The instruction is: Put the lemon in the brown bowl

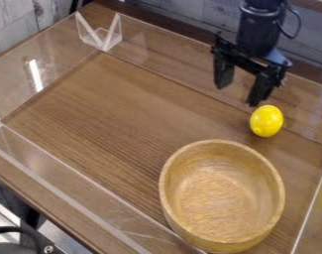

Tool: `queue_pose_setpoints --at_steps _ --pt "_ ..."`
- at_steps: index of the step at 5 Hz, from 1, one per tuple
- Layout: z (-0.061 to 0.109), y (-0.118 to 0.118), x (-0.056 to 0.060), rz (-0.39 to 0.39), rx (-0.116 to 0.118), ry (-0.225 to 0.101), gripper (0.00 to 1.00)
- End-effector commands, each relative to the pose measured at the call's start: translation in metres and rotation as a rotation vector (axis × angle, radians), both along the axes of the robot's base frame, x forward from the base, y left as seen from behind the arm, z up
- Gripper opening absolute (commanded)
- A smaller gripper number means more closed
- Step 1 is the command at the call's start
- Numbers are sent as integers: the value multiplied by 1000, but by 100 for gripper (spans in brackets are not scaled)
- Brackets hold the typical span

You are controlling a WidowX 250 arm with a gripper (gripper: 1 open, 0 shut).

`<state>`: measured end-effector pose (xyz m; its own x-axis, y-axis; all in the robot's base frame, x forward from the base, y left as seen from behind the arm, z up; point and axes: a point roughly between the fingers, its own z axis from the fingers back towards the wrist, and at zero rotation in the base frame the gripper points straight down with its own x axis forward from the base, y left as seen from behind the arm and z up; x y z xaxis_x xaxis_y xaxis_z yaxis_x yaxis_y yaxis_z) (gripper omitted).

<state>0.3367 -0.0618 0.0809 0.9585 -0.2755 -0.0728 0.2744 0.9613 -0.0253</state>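
The lemon (267, 121) is a small bright yellow fruit lying on the wooden table at the right. The brown bowl (223, 191) is a large light-brown wooden bowl at the lower right, empty, standing in front of the lemon. My gripper (243, 88) is black and hangs open just above and slightly left of the lemon, its fingers apart and holding nothing.
Clear acrylic walls (45, 69) border the wooden table (110, 119) on the left, front and right. A clear plastic stand (100, 32) sits at the back left corner.
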Motion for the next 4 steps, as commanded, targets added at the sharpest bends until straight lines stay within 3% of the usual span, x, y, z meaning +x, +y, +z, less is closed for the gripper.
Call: queue_pose_setpoints --at_steps 1,4 --pt "16 -11 13 -21 -15 -73 100" --pt "0 -28 20 -59 -29 -87 100"
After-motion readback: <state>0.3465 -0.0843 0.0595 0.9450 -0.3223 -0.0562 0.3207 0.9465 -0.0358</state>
